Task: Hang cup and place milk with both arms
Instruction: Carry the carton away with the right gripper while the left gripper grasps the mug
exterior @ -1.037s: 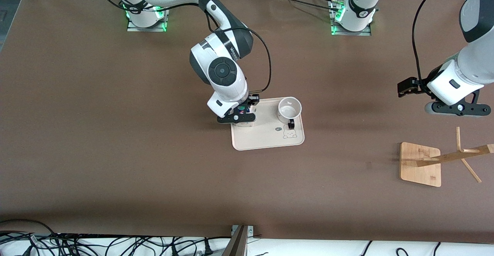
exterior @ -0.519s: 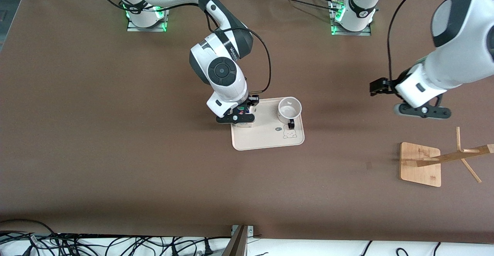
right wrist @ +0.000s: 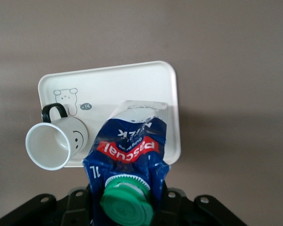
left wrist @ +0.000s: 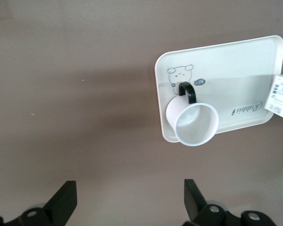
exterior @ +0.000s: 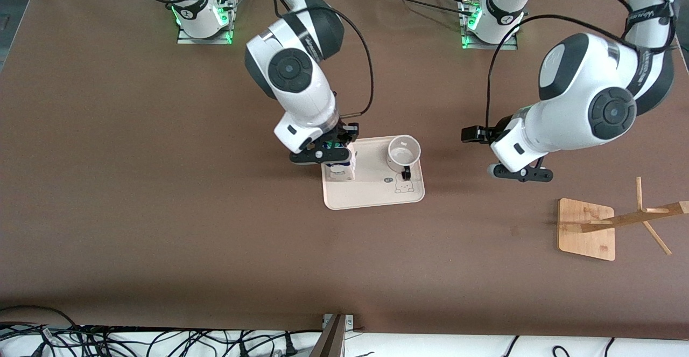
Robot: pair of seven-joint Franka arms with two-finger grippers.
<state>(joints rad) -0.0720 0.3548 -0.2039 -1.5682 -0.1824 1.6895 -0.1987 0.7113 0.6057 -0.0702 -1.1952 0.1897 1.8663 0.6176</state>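
The right gripper (exterior: pixel 329 152) has its jaws clenched on the milk (exterior: pixel 343 170), lifted just over the tray (exterior: pixel 377 198). The left gripper (exterior: pixel 519 175), jaws released, hangs above bare surface near the cup (exterior: pixel 403 151) on the tray. Next: clear the milk, then grasp the cup's handle.

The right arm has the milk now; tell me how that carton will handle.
The milk looks creased near its green cap, so the carton probably yields under the right gripper. It is tall and narrow, likely tippy when set down. Its glossy print suggests it could slip.
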